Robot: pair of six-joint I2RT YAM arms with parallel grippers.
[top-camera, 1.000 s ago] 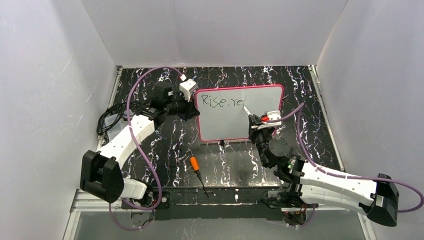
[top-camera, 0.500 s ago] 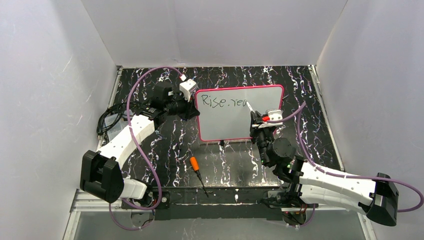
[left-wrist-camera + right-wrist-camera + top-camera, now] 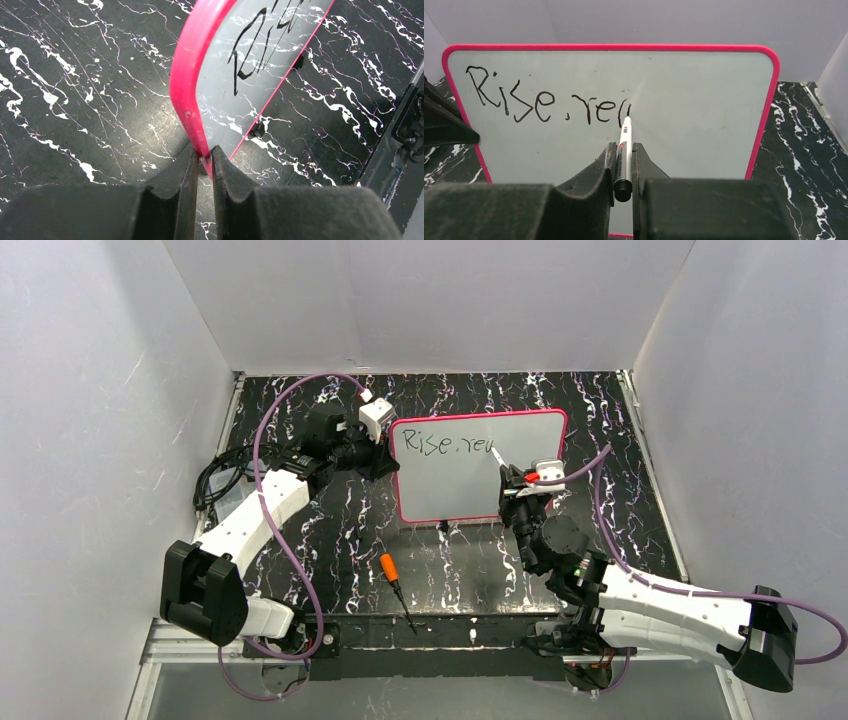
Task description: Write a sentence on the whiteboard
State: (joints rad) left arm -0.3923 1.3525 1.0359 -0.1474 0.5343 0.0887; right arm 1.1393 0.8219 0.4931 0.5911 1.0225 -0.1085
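Note:
The whiteboard (image 3: 478, 472) with its pink frame (image 3: 611, 47) stands upright in the middle of the table. My left gripper (image 3: 205, 156) is shut on the frame's left edge (image 3: 186, 75) and holds the board (image 3: 235, 100). Black writing, the sentence (image 3: 549, 102), reads roughly "Rise, rec" along the top line, also readable in the top view (image 3: 445, 445). My right gripper (image 3: 623, 146) is shut on a white marker (image 3: 625, 145). The marker's tip touches the board at the end of the last stroke. From above the marker (image 3: 494, 459) slants up from the right gripper (image 3: 506, 480).
An orange-handled screwdriver (image 3: 397, 588) lies on the black marbled table (image 3: 350, 530) near the front, between the arms. White walls close in the left, back and right sides. Purple cables loop over both arms.
The marker tip has moved slightly right and up along the top line, adding a curved stroke after "re". The left gripper and the board stay put.

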